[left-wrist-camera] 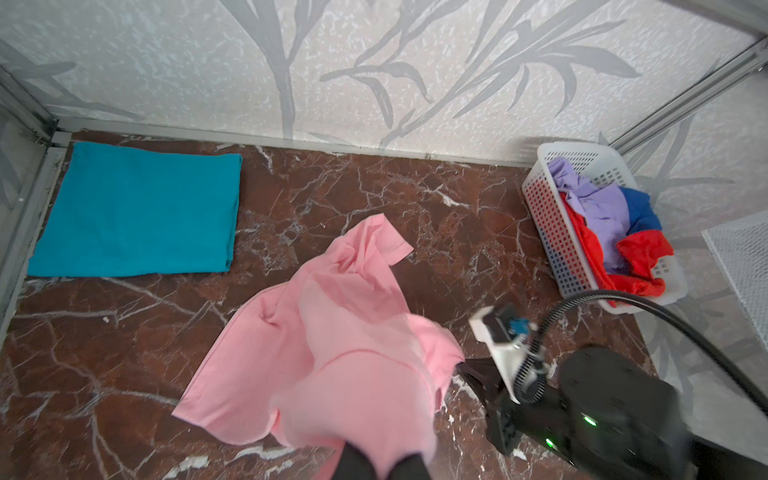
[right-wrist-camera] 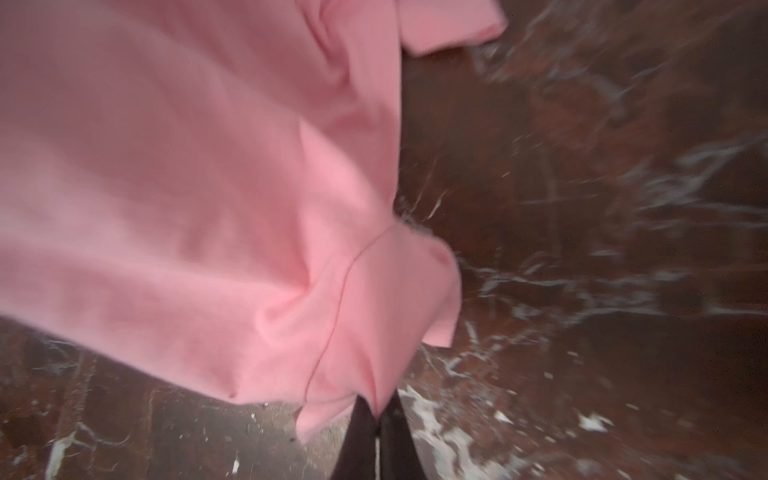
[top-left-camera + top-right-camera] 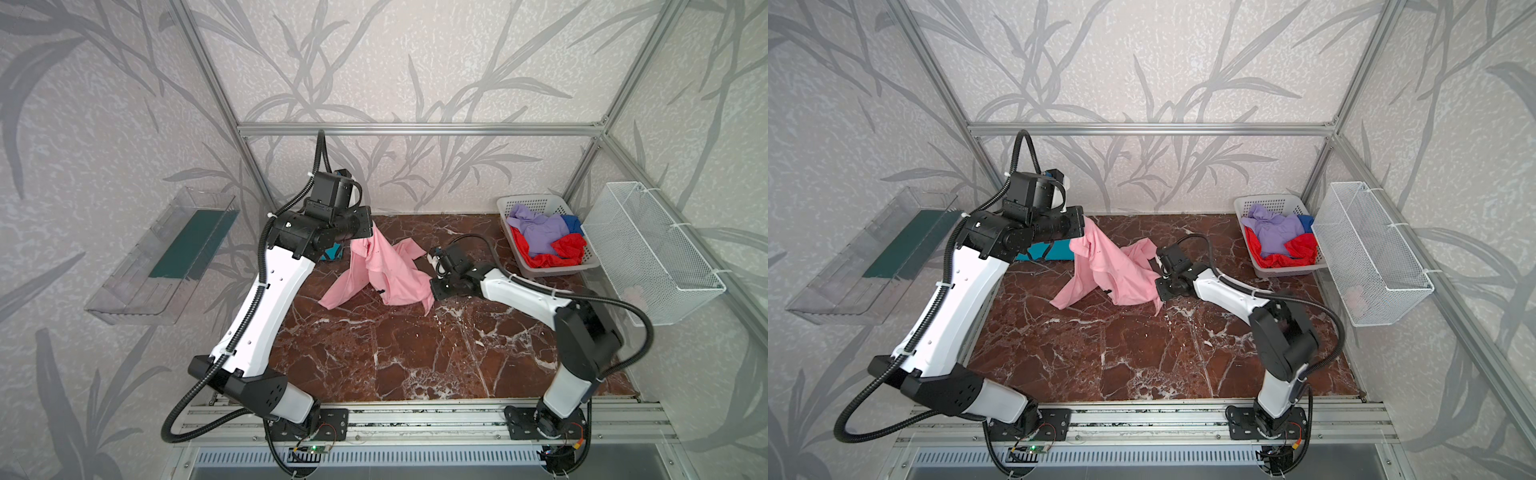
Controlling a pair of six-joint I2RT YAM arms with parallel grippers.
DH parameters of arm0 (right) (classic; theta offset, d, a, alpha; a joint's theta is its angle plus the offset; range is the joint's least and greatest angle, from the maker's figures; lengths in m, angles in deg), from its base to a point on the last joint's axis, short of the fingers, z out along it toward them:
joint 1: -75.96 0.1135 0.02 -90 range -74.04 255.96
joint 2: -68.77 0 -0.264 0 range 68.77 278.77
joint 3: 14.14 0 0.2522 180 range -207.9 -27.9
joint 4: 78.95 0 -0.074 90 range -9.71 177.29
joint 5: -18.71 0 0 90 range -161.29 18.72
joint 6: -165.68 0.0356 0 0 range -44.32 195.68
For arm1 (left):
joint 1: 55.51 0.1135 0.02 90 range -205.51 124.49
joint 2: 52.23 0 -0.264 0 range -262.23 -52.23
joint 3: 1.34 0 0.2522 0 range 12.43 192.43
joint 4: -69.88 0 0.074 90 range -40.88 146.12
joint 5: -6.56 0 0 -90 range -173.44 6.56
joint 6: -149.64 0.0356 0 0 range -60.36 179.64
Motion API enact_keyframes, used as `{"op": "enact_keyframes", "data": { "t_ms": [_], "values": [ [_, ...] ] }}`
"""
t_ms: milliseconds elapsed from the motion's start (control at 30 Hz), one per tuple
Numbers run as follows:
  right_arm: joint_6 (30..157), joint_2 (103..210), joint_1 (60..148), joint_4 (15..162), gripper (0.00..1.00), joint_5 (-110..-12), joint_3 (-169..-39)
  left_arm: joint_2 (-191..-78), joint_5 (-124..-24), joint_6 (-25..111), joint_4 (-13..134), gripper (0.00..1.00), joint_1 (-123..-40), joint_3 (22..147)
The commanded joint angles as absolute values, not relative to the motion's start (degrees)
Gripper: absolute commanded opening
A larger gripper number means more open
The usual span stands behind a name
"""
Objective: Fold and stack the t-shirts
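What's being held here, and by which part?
The pink t-shirt, by both: left gripper pinches its raised upper fold, right gripper a seamed edge lower down.

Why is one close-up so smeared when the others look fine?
Right wrist view: the pink t-shirt and marble tabletop are streaked, likely motion blur. Left wrist view: the folded teal t-shirt is crisp; only the right arm and cloth nearest the lens are soft. Both top views: mostly sharp.

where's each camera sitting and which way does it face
Top views: high at the front, looking down at the table; left arm and right arm show.
Left wrist: raised, looking down past left gripper at pink shirt, teal shirt, basket.
Right wrist: low, close behind right gripper pinching the pink shirt.
Shared: pink shirt in all four.
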State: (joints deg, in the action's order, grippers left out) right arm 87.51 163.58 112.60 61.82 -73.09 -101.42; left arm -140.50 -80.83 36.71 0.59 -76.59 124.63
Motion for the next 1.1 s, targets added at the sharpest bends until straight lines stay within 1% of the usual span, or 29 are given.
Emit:
{"op": "enact_keyframes", "data": {
  "t_ms": [0, 67, 167, 233, 333, 467, 633, 733, 800, 900, 967, 1067],
  "values": [
    [81.6, 150.1, 115.3, 54.8, 0.0, -83.7, -109.3, -145.3, -75.2, 36.9, 7.2, 0.0, -74.5, 131.9],
    [80.4, 145.9, 116.3, 51.5, 0.0, -88.1, -113.6, -148.4, -73.9, 36.1, 9.0, 0.0, -73.8, 136.8],
    [78.5, 141.7, 116.4, 49.1, 0.0, -93.3, -119.1, -152.6, -68.5, 33.4, 13.1, 0.0, -73.2, 142.9],
    [75.5, 138.7, 116.6, 50.1, 0.0, -97.0, -121.6, -156.1, -63.3, 31.2, 15.6, 0.0, -73.2, 147.4],
    [72.4, 134.1, 116.9, 54.2, 0.0, -100.1, -123.2, -159.3, -56.3, 26.9, 21.3, 0.0, -73.4, 149.8],
    [68.8, 130.7, 120.8, 56.2, 0.0, -96.3, -125.8, -160.2, -53.6, 25.7, 26.8, 0.0, -73.4, 150.2],
    [65.0, 131.8, 132.7, 55.4, 0.0, -87.7, -122.9, -159.5, -53.0, 29.2, 25.5, 0.0, -73.1, 148.5],
    [66.7, 136.5, 138.4, 52.9, 0.0, -80.0, -120.0, -156.8, -51.9, 30.9, 27.4, 0.0, -72.8, 139.3],
    [69.9, 141.0, 140.3, 52.8, 0.0, -72.4, -117.4, -154.1, -51.2, 31.4, 30.7, 0.0, -72.2, 129.3],
    [75.6, 147.5, 143.0, 58.4, 0.0, -62.9, -111.7, -150.1, -49.9, 31.5, 36.5, 0.0, -70.4, 113.5],
    [78.7, 151.5, 144.9, 64.7, 0.0, -59.0, -107.7, -147.8, -50.2, 32.6, 38.5, 0.0, -69.2, 104.4],
    [82.4, 158.7, 145.9, 71.9, 0.01, -54.3, -104.9, -145.0, -52.3, 34.2, 39.3, 0.0, -67.0, 93.1]
  ]
}}
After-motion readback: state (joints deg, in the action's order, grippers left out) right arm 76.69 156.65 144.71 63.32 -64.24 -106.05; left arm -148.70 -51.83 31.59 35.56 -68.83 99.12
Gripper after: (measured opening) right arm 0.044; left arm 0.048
